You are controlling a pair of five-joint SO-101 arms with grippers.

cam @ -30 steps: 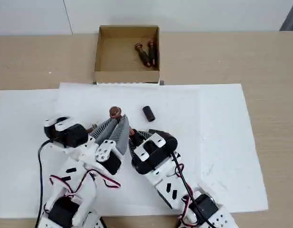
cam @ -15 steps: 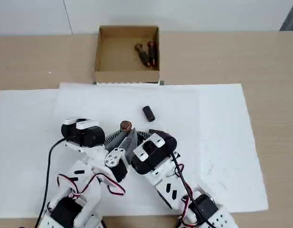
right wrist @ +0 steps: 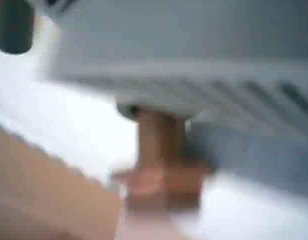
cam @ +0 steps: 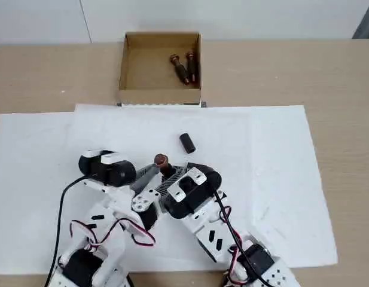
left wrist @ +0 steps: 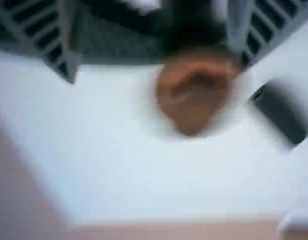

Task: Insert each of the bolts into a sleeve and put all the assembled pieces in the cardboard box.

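A copper bolt [cam: 161, 159] stands head-up over the white paper between my two arms. Its shaft runs down into a black sleeve, which my right gripper [cam: 169, 174] is shut on. In the right wrist view the bolt [right wrist: 158, 155] sticks out from under a grey ribbed finger [right wrist: 233, 95]. My left gripper [cam: 156, 174] is open, its fingers spread on either side of the bolt [left wrist: 193, 92]. A loose black sleeve [cam: 186, 143] lies on the paper just beyond, and the left wrist view also shows the sleeve [left wrist: 279, 112]. The cardboard box [cam: 127, 66] holds two assembled pieces [cam: 184, 67].
The white paper sheet [cam: 274, 167] covers the near table, with open room on its right and left sides. The box stands past the paper's far edge. Cables trail from both arm bases near the front edge.
My left arm swung right with the bolt toward the right gripper and opened its fingers. The bolt moved right, and the right gripper now holds the black sleeve that its shaft goes into.
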